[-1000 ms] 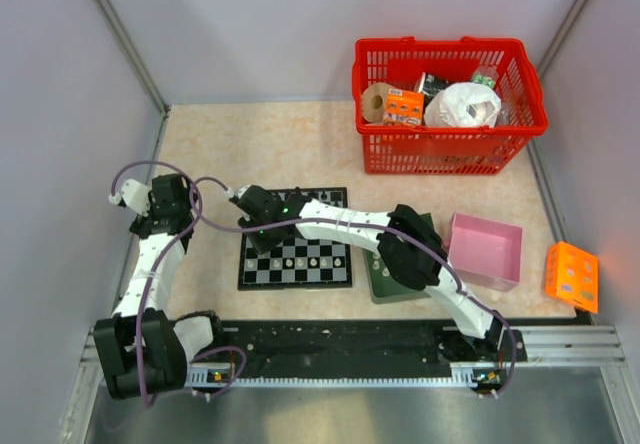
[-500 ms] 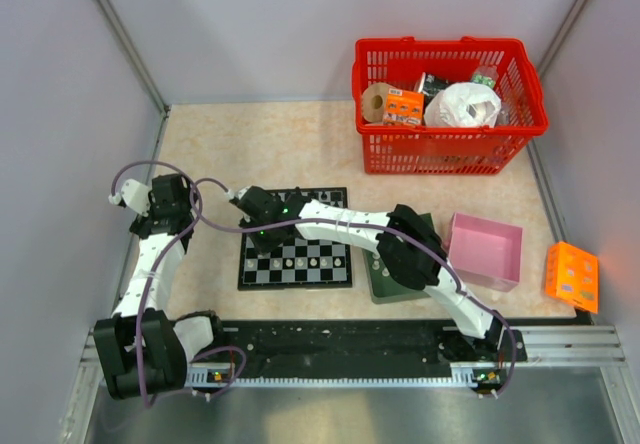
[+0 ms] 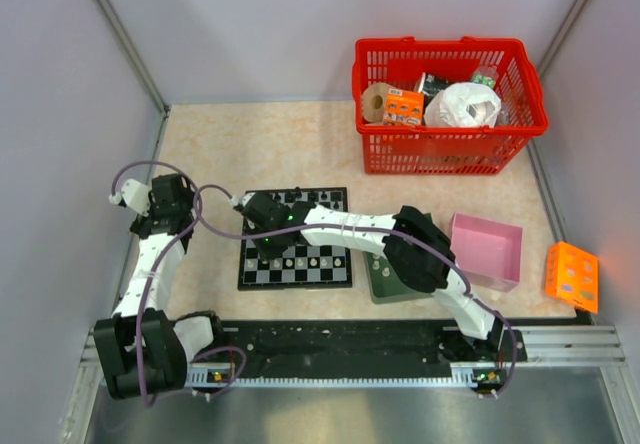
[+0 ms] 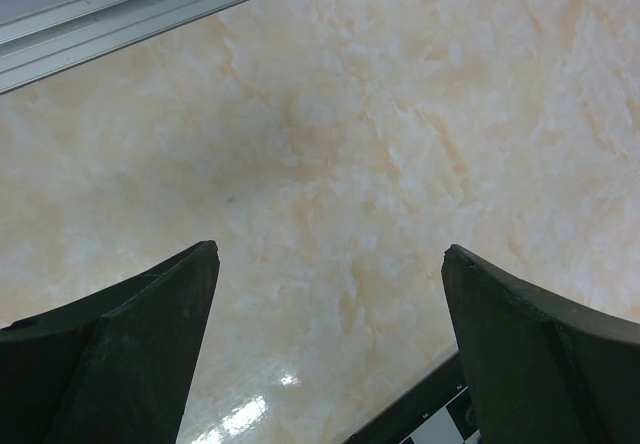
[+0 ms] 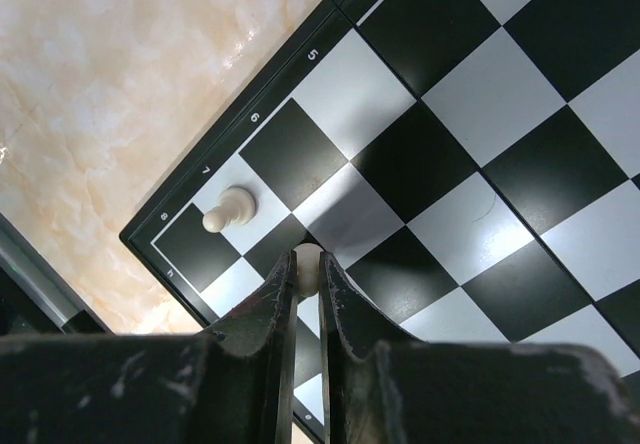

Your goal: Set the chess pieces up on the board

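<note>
Whitish piece [image 5: 308,255] is pinched in the right end effector [image 5: 307,266]. Over the last second that arm shifted toward the near side, along the left part of the board [image 5: 470,104] (top view). It now sits by a corner, near a whitish pawn [image 5: 229,208] standing there, so set-down looks imminent. I can't tell if the piece is touching the board. Left end effector [image 4: 330,252] is spread wide over bare desk [image 4: 400,114].

The board [image 5: 520,179] border carries the digits 4, 5, 6, 7, 8.
</note>
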Robot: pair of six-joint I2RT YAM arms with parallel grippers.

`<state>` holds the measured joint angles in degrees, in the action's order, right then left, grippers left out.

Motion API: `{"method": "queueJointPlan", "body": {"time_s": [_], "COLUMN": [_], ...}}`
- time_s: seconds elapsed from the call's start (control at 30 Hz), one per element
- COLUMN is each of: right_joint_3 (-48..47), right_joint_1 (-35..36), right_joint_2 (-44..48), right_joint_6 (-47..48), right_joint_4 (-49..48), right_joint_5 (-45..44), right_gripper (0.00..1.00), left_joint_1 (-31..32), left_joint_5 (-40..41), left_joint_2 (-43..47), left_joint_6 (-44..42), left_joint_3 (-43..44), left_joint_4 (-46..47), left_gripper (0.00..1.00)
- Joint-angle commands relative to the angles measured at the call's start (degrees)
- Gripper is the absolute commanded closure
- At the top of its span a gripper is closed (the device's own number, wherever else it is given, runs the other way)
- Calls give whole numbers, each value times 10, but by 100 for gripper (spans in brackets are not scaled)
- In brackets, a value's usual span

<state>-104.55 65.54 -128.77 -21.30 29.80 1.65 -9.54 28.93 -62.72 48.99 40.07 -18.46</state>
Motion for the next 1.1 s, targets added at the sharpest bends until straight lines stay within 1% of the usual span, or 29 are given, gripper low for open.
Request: {"method": "queueJointPlan", "body": {"time_s": [0.0, 0.23, 0.57, 0.77, 0.87, 1.07], "right_joint_3": [9, 12, 15, 15, 12, 10], "right_joint_1": [9, 14, 20, 20, 20, 20], "right_joint_2": [23, 25, 28, 27, 27, 28], "right_joint_6": [-4, -10, -9, -8, -6, -1], "right_joint_4": [-1, -4, 1, 3, 3, 2], "right_joint_5": [5, 11, -9, -29, -24, -18], "right_gripper": [92, 92, 91, 88, 84, 80], "left_joint_1": [-2, -2, -3, -3, -3, -4], "left_joint_5": [-3, -2, 0, -1, -1, -1], "left_joint_2": [15, 16, 17, 16, 15, 16], "left_joint_6": [2, 2, 3, 2, 2, 1], "left_joint_3": [4, 8, 11, 12, 11, 11], "left_joint_4": [19, 17, 12, 13, 14, 13], "left_gripper": [1, 1, 1, 1, 1, 1]}}
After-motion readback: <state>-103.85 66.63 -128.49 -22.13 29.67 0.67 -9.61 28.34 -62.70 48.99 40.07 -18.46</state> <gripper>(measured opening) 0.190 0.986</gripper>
